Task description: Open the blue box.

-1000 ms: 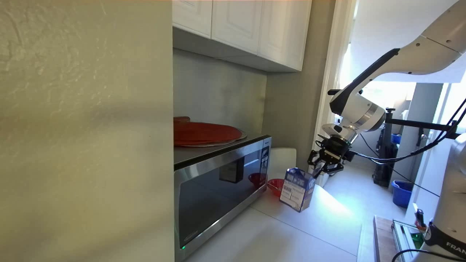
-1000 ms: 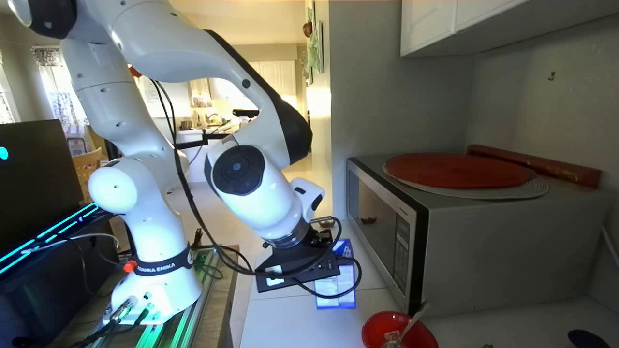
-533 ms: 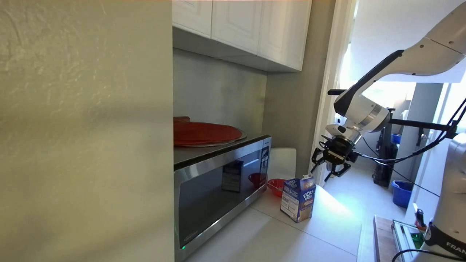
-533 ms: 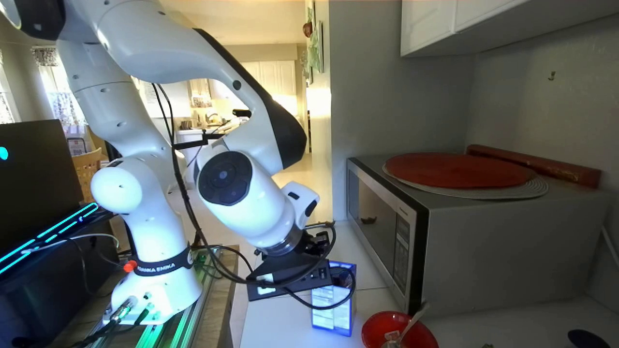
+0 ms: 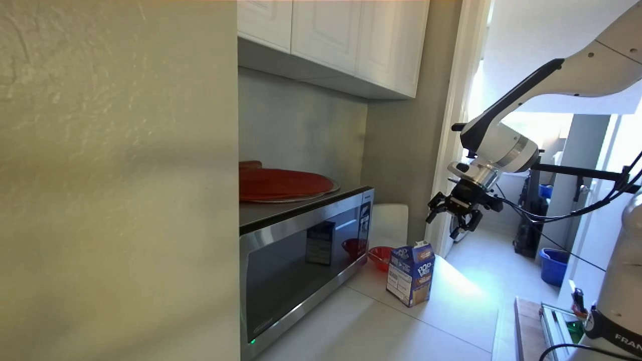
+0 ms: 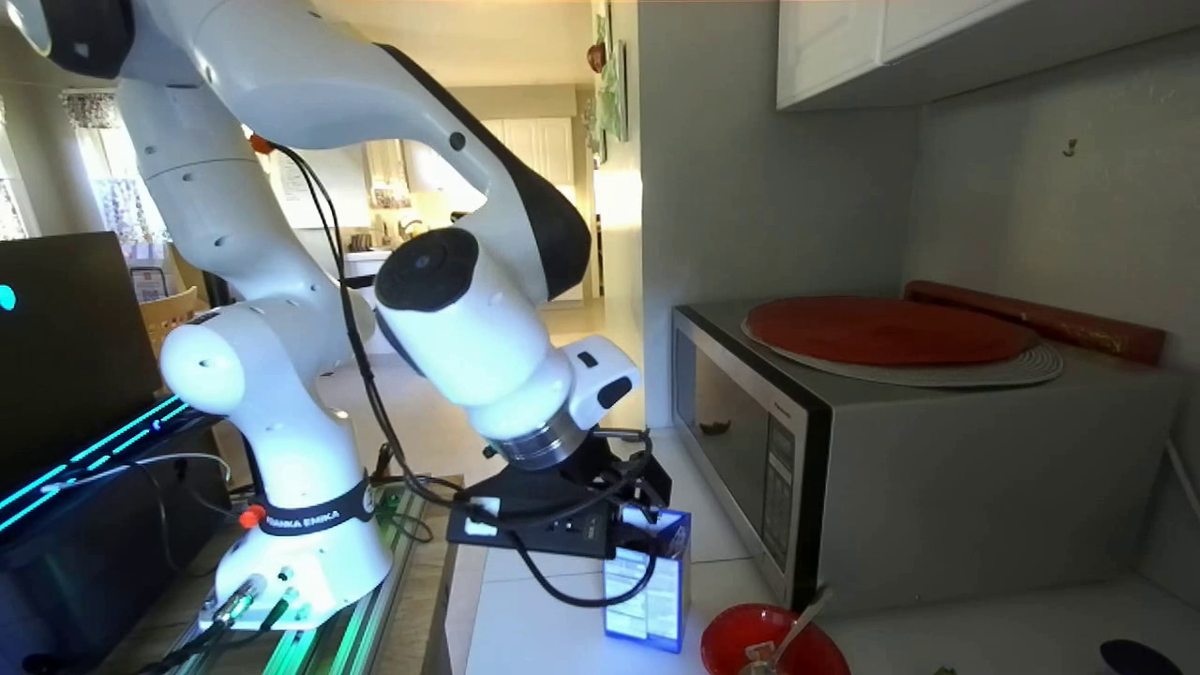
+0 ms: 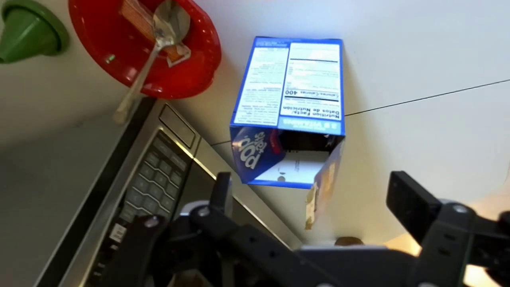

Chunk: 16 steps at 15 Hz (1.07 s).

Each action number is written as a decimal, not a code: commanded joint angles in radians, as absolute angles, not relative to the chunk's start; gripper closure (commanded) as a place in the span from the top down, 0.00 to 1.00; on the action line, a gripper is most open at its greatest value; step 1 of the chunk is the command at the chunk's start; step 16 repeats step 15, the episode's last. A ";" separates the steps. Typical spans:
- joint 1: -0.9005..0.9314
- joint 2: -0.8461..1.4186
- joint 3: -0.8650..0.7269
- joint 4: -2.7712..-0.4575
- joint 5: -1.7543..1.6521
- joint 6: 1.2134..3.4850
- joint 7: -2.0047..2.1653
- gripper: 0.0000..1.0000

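Observation:
The blue box (image 7: 310, 85) stands upright on the white counter, seen from above in the wrist view. Its top gapes, showing a dark interior, and one flap with a torn pale edge sticks up toward the camera. Blue and orange-brown faces of the blue box (image 5: 409, 276) show in an exterior view; in an exterior view the arm partly covers the blue box (image 6: 647, 600). My gripper (image 5: 443, 228) hovers above the box, apart from it. In the wrist view the gripper (image 7: 312, 195) is open wide, with nothing held between its fingers.
A microwave (image 5: 306, 271) runs along the wall beside the box. Near the box lies a red bowl (image 7: 195, 75) holding a spoon (image 7: 149, 67). A green cone-shaped thing (image 7: 32, 30) sits past the bowl. White cabinets (image 5: 326, 37) hang above the microwave.
A second ago my gripper was at the box's top, with the box higher and tilted. The jaws have opened, the box has dropped onto the counter, and the gripper has risen away.

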<state>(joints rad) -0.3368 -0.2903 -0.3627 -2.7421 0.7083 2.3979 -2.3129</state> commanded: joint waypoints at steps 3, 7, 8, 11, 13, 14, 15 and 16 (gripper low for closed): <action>-0.602 -0.356 0.004 -2.744 0.672 2.442 -1.902 1.00; -0.816 -0.427 0.300 -2.752 0.672 2.376 -1.613 1.00; -0.874 -0.437 0.372 -2.736 0.664 2.347 -1.540 1.00; -0.658 -0.380 0.171 -2.745 0.606 2.426 -1.523 1.00; -0.667 -0.389 0.180 -2.746 0.603 2.422 -1.503 1.00; -0.670 -0.390 0.180 -2.746 0.603 2.421 -1.503 1.00; -0.672 -0.390 0.180 -2.746 0.603 2.421 -1.503 1.00; -0.672 -0.390 0.180 -2.746 0.603 2.421 -1.503 1.00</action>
